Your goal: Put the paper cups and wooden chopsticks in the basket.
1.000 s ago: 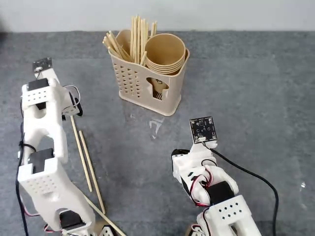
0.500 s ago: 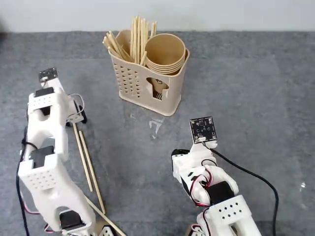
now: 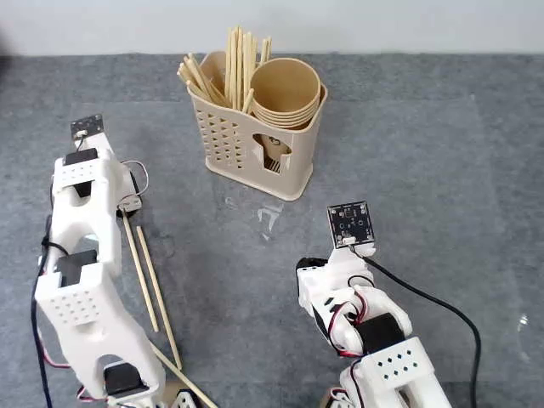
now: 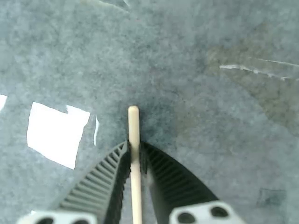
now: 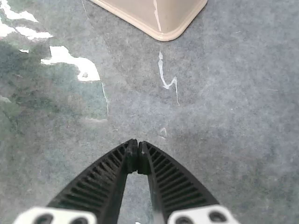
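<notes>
**A:** Status? Big stuff first.

**B:** Grey table (image 3: 442,170). The left arm (image 3: 81,255) is stretched along its left side. The right arm (image 3: 365,340) is folded up at the near edge, right of centre.

**A:** Basket?

**B:** The basket (image 3: 255,157) stands upright at the far middle of the table. The paper cups (image 3: 285,89) are nested in a stack on its right side, and a bundle of chopsticks (image 3: 238,59) stands on end on its left side.

**A:** What's not in?

**B:** The loose chopsticks (image 3: 161,306) lie flat on the table just right of the left arm. One runs alongside the arm and another lies at an angle by its base. There's also the gripped chopstick (image 4: 135,126).

**A:** Claws?

**B:** The left gripper (image 4: 134,144) is clamped on that chopstick near its end, jaws tight on both sides and the rounded tip poking out past the fingertips. It's not lifted yet, still flat on the table.

**A:** Right one?

**B:** The right gripper (image 5: 138,142) is closed, tips touching with nothing between them. It points at bare table, with the basket's near corner ahead of it.
</notes>
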You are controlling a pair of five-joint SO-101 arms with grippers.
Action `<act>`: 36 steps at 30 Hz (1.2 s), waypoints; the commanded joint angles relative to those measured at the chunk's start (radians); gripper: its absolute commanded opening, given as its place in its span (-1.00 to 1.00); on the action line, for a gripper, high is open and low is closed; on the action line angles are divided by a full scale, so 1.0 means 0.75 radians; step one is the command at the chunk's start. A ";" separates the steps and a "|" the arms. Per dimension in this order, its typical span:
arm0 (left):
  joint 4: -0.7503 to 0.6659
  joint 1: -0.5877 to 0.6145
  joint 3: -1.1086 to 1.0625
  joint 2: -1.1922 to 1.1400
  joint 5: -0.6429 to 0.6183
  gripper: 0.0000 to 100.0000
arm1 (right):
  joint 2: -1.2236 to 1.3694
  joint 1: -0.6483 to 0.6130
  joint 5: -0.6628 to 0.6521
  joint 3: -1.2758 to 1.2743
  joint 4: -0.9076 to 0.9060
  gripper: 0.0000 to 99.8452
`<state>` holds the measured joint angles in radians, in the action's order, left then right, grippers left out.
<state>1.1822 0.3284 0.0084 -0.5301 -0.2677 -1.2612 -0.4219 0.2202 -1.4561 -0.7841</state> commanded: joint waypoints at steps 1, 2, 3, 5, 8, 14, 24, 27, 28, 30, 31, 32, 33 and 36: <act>0.082 -0.047 0.056 0.104 -0.051 -0.98 | -0.017 0.001 -0.016 0.008 0.026 -0.98; 0.135 -0.061 0.079 0.143 -0.049 -0.98 | -0.017 0.001 -0.016 0.008 0.026 -0.98; 0.196 -0.074 0.107 0.186 -0.049 -0.98 | -0.017 0.001 -0.016 0.008 0.026 -0.98; 0.319 -0.102 0.171 0.268 -0.049 -0.98 | -0.017 0.001 -0.016 0.008 0.026 -0.98; 0.503 -0.133 0.298 0.370 -0.049 -0.98 | -0.017 0.001 -0.016 0.008 0.026 -0.98; 0.765 -0.162 0.633 0.475 -0.047 -0.98 | -0.017 -0.001 -0.016 0.008 0.026 -0.98; 0.720 -0.303 1.169 0.516 -0.160 -0.98 | -0.017 -0.001 -0.016 0.008 0.028 -0.98; 0.620 -0.354 1.314 0.516 -0.243 -0.98 | -0.017 -0.001 -0.016 0.008 0.028 -0.98; 0.575 -0.366 1.351 0.516 -0.268 -0.98 | -0.017 -0.001 -0.016 0.008 0.028 -0.98; 0.468 -0.387 1.404 0.516 -0.329 -0.98 | -0.017 -0.001 -0.016 0.008 0.028 -0.98; 0.405 -0.391 1.419 0.516 -0.362 -0.98 | -0.017 -0.001 -0.016 0.008 0.028 -0.98; 0.327 -0.391 1.427 0.516 -0.399 -0.98 | -0.017 -0.001 -0.016 0.008 0.028 -0.98; 0.248 -0.389 1.427 0.516 -0.434 -0.98 | -0.017 -0.001 -0.016 0.008 0.028 -0.98; 0.059 -0.389 1.425 0.516 -0.520 -0.98 | -0.017 -0.001 -0.016 0.008 0.028 -0.98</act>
<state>1.3725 0.0445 1.0319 -0.2048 -0.5976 -1.2612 -0.4219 0.2202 -1.4561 -0.7841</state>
